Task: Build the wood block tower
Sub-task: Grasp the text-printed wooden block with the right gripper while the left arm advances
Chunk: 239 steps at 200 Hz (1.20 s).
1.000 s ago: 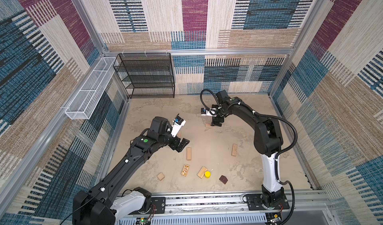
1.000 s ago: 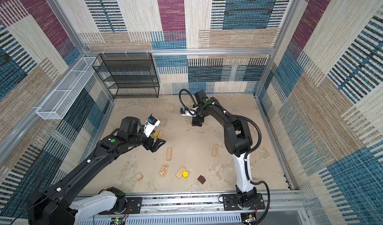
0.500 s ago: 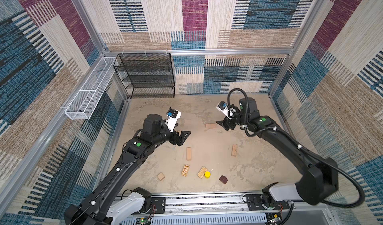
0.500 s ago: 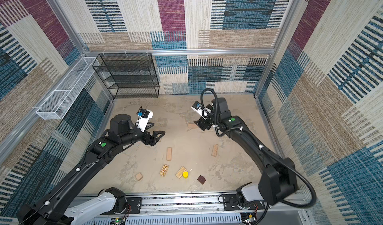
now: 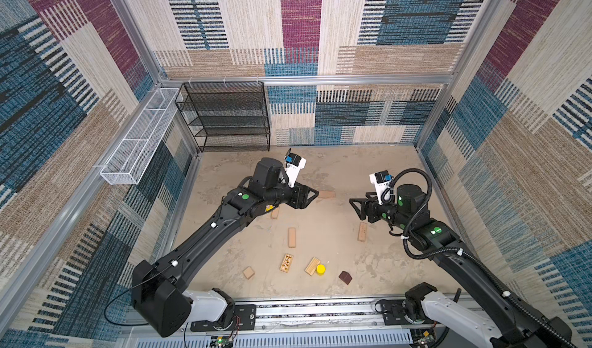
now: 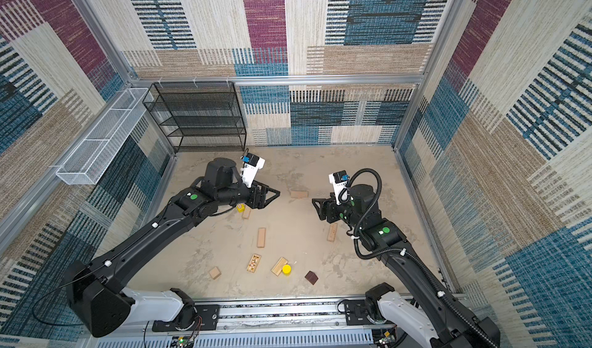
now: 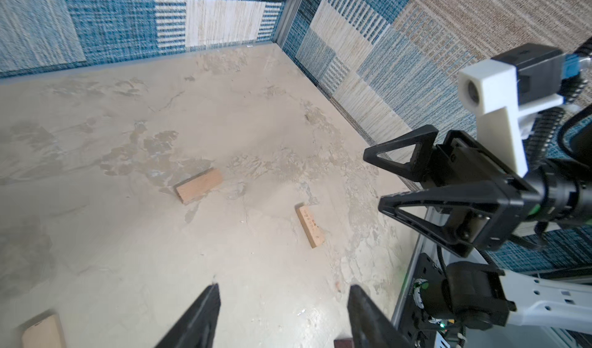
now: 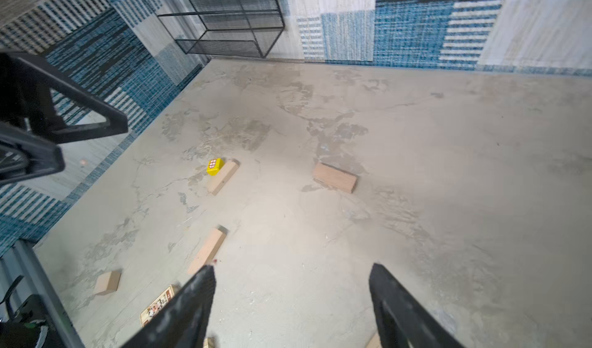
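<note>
Both top views are showing the wood blocks (image 5: 291,237) lying singly on the beige table (image 5: 352,170), not yet stacked into a tower. Items:
- one pale plank (image 5: 326,194) is lying near the tips of the left gripper (image 5: 315,194)
- a yellow dotted cube (image 6: 240,207) is sitting just beside a second plank (image 6: 246,213), close under the left arm
- a printed plank (image 5: 362,232) is lying beside the right arm's wrist
- toward the front edge, a tan cube (image 5: 248,272), a picture plank (image 5: 286,262), a striped plank (image 5: 312,266) with a yellow cylinder (image 5: 320,269) just beside it, and a dark brown house-shaped block (image 5: 345,277) are sitting in a loose row

Left gripper is hovering above the table, jaws standing apart, gripping nothing. Right gripper (image 5: 355,207) is facing it across the middle, jaws likewise spread and empty. A black wire shelf (image 5: 230,119) is standing against the back wall
</note>
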Available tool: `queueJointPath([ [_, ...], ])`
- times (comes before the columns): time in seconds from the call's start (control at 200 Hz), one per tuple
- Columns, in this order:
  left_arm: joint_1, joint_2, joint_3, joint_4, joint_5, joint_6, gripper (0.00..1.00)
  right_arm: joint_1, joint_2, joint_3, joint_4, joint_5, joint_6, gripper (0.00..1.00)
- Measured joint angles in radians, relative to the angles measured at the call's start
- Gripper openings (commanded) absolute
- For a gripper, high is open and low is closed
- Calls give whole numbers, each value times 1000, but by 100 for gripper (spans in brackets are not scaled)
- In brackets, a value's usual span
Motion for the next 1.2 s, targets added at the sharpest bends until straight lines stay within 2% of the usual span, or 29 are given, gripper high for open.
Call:
queueJointPath([
  [0.195,-64,103,25,-45,-26,0,63,0,65,-21,-41,62,84,71],
  [0.386,-93,182,25,-56,-27,11,64,1,148,-47,-47,71,158,68],
  [0.506,-91,209,36,-78,-24,18,65,1,164,-69,-56,96,202,61],
  [0.671,-93,196,46,-108,-22,26,67,1,177,-100,-58,139,240,57],
  [0.927,-93,108,51,-163,-32,58,69,1,267,-104,-66,200,274,60],
  [1.197,-93,55,29,-175,-53,81,69,1,319,-137,-70,202,326,60],
])
